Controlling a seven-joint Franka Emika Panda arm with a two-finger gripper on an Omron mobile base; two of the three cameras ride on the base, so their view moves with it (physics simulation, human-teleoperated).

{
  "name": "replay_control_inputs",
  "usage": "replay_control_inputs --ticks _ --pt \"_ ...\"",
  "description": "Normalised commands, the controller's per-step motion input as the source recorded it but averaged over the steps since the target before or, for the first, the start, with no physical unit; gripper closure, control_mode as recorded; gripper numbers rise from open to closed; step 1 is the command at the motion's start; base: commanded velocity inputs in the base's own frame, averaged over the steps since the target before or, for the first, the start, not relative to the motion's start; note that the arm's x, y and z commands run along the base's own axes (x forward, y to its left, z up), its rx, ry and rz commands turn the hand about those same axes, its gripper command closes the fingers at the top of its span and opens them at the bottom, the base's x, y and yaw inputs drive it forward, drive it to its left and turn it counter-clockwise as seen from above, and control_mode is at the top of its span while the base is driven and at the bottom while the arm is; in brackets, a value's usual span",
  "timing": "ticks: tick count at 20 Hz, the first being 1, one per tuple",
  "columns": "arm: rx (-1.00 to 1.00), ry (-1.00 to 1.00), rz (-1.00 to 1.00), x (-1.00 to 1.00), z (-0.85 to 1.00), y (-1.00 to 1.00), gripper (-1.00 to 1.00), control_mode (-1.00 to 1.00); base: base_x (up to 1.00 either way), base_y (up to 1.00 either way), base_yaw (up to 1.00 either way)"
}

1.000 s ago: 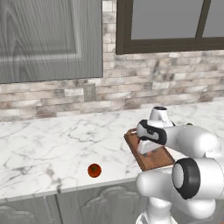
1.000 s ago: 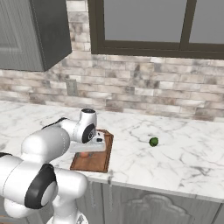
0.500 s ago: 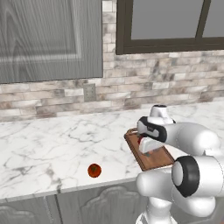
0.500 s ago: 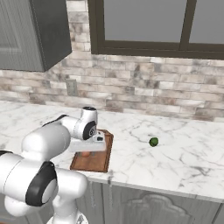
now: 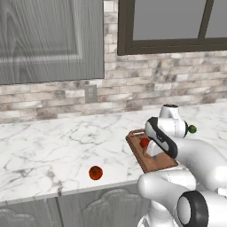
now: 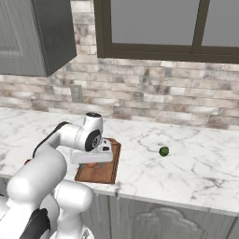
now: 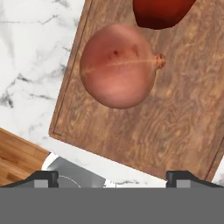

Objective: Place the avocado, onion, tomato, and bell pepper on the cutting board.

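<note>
The gripper hangs over the cutting board, jaws spread wide — the onion lies free on it beside the bell pepper. Tomato far left on the bench, avocado right.

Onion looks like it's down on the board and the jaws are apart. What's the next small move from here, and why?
Probably lift the gripper straight up, clear of the cutting board. Its fingertips stand wide apart and the onion rests free on the wood beside the bell pepper, so nothing is held. The tomato and avocado sit on the counter, off the board.
</note>
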Motion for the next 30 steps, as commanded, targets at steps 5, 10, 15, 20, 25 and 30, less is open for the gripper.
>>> replay_control_inputs --ticks 5,10,15,20,25,30 --pt "0.0 -0.05 0.1 -0.61 0.84 0.23 -1.0 -1.0 0.0 0.0 0.0" --pt "-0.02 -0.02 0.14 -0.81 0.68 0.59 -1.0 -1.0 0.0 0.0 0.0" --pt "-0.02 -0.03 0.04 -0.62 0.52 0.88 -1.0 -1.0 0.0 0.0 0.0" --pt "0.1 -0.12 0.0 -0.46 0.61 0.71 -1.0 -1.0 0.0 0.0 0.0" --pt "0.06 -0.14 0.0 -0.1 0.7 0.88 -1.0 -1.0 0.0 0.0 0.0" --pt "0.01 -0.05 0.0 0.0 0.28 0.69 -1.0 -1.0 0.0 0.0 0.0"
